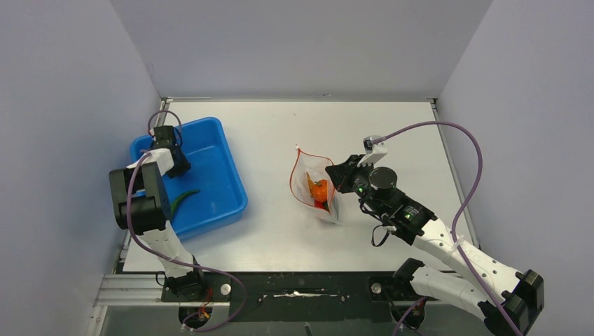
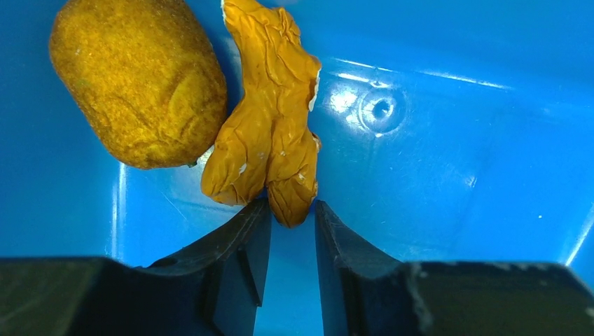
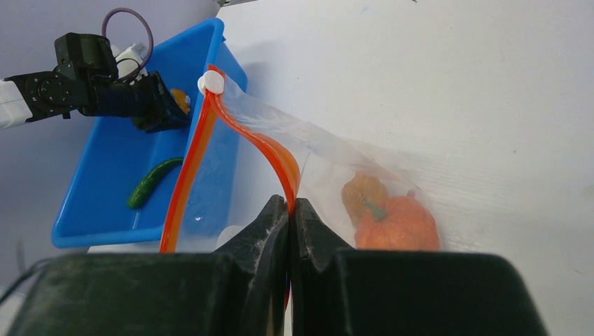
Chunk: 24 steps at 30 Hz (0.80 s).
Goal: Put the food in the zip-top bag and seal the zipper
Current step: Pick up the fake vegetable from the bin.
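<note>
A clear zip-top plastic bag [image 1: 302, 168] lay mid-table with its mouth open, already holding a round orange toy fruit [image 1: 320, 190]. The right gripper [image 3: 289, 210] was clamped shut on its red-orange zipper strip [image 3: 188, 164], which was not yet sealed. At least three foods remained in the blue plastic tray [image 1: 235, 178].

All three views showed the left gripper [image 2: 291, 210]. Its jaws stood partly apart around the tip of a wrinkled orange-yellow piece [image 2: 270, 105], beside a yellow-brown oval lump [image 2: 136, 80]. Whether it pinched the piece could not be told. The other views showed a slim dark green piece [image 1: 183, 199].

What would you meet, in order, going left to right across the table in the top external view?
Blue plastic tray → clear zip-top plastic bag → right gripper, pinching the bag's right side.
</note>
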### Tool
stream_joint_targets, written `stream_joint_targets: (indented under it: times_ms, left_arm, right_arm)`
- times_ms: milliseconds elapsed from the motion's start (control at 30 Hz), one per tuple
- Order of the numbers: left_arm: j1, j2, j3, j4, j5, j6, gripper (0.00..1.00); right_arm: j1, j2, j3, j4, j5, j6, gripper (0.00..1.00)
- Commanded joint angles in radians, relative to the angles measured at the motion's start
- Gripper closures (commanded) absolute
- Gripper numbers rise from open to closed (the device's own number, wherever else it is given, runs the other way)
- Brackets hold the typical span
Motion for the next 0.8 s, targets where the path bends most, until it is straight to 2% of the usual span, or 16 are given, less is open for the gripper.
stream_joint_targets:
  times_ms: [0,400,533,767]
  left_arm:
    - [-0.007,0.013,0.046,0.004,-0.027,0.013,0.72]
    - [-0.067,-0.052,0.034,-0.037,-0.043,-0.004,0.93]
    - [-0.105,-0.087,0.034,-0.066,-0.042,-0.03,0.95]
    - [-0.106,-0.175,-0.006,-0.083,0.041,-0.06,0.96]
  right_arm:
    - [0.007,-0.019,0.024,0.061,0.023,-0.014,1.0]
    - [0.014,-0.029,0.033,0.049,0.02,-0.006,1.0]
    - [0.019,-0.029,0.027,0.048,0.021,0.004,1.0]
    - [0.025,-0.034,0.031,0.026,0.036,-0.002,1.0]
